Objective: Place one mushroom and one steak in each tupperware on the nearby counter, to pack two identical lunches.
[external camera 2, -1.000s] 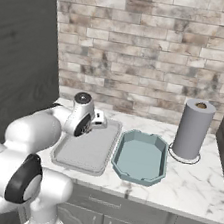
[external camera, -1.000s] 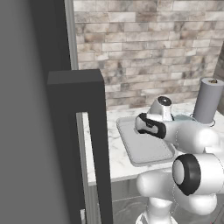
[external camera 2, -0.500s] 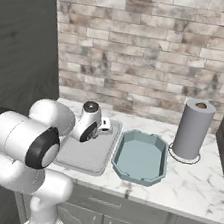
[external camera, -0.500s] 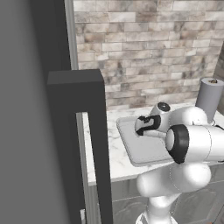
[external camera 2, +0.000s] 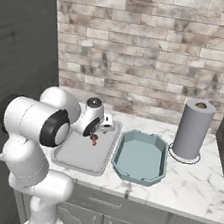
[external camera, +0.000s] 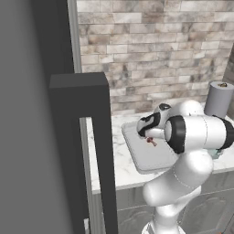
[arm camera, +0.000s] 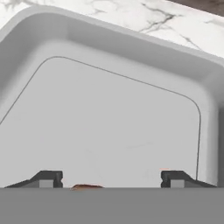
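My fingers (arm camera: 109, 179) stand spread wide, holding nothing, just above the floor of the light-grey rectangular tupperware (arm camera: 131, 48). A small reddish-brown mushroom (external camera 2: 94, 139) is directly below them over that tray; whether it already rests on the floor I cannot tell. Just beside the grey one, farther along the marble desk (external camera 2: 199, 184), sits the teal octagonal tupperware (external camera 2: 142, 157). Beyond it a grey paper-towel roll (external camera 2: 192, 128) stands upright before the brick wall (external camera 2: 158, 50).
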